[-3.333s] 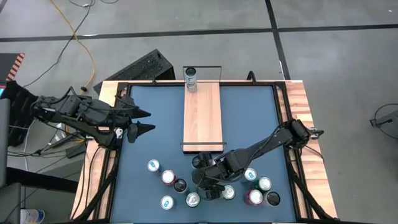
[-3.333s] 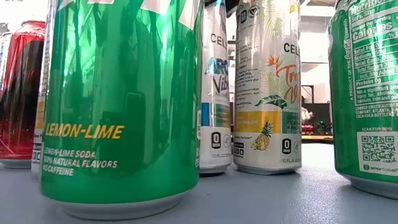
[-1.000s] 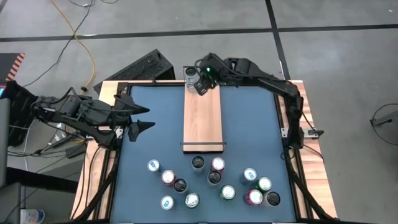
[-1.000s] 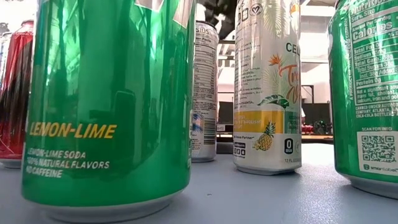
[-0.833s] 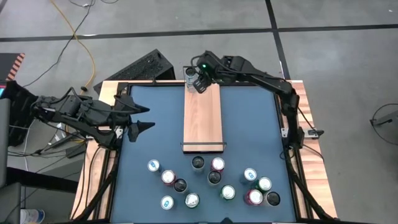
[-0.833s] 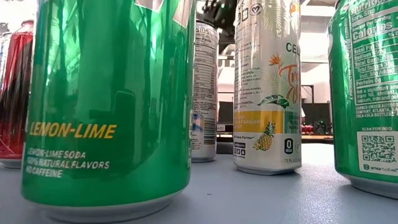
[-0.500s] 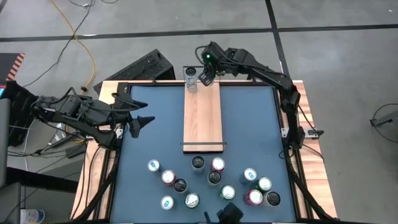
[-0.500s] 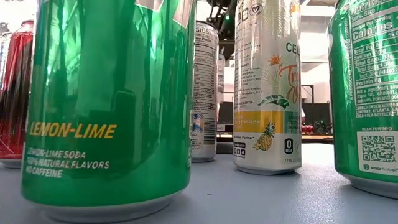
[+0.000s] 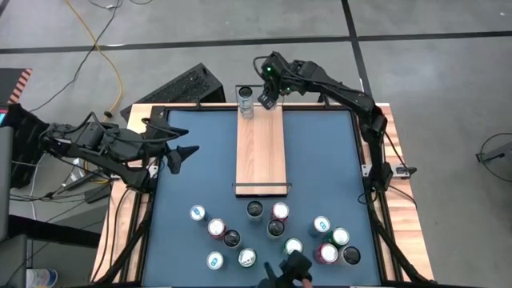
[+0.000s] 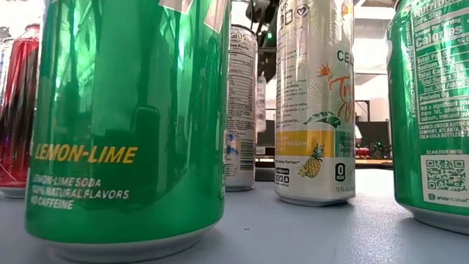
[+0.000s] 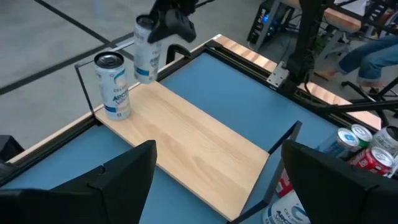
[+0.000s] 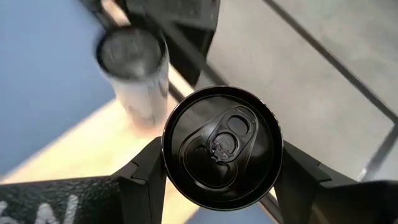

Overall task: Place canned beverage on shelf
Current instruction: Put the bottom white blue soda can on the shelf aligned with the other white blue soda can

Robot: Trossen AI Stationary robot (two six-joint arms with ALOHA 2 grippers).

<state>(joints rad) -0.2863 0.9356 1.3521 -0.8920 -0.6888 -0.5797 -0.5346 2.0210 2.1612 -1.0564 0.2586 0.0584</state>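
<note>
1. Can (image 11: 147, 50) with a black lid, held upright in the air over the far end of the shelf (image 9: 261, 148), just beside the can already standing there (image 9: 246, 102). It is a slim, stiff metal cylinder with smooth, probably slippery sides, and likely has some weight if full. The grip sits high on the body, under the rim, which seems the sound place.
2. Left gripper (image 9: 182, 155) waits at the table's left side, well apart from the shelf, fingers spread wide and holding nothing.
3. Right gripper (image 12: 219, 174) is part-closed on the can, one finger on each side.
4. Count in the high view: one shelf, one can standing on it, one can carried, thirteen cans standing on the blue table (image 9: 320, 160) at the near edge.
</note>
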